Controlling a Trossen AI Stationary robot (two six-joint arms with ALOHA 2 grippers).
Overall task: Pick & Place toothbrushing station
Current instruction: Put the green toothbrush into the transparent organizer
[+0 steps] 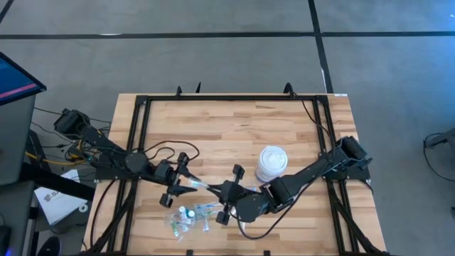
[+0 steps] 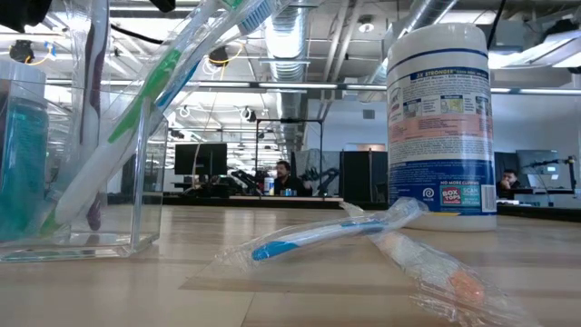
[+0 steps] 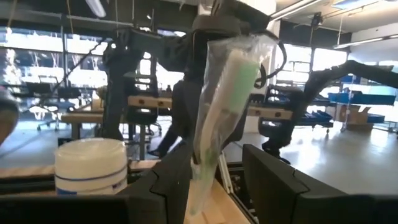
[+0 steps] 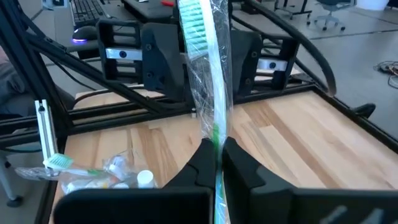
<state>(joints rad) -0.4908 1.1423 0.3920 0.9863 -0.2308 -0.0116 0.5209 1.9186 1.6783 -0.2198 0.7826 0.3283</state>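
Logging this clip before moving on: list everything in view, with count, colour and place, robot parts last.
wrapped toothbrush: one, green bristles, clear wrapper, held by the right gripper over the table's front middle
loose pile: toothbrushes and small white-capped bottles, number unclear, front of table
wipes canister: one, white, right of centre
clear holder: one, holding toothbrushes, low view only
table: one, pale wood, black frame
left gripper: around the wrapper's end
right gripper: shut on the wrapper

one white tub [image 1: 271,163], two arms, one wrapped green toothbrush [image 4: 211,93]
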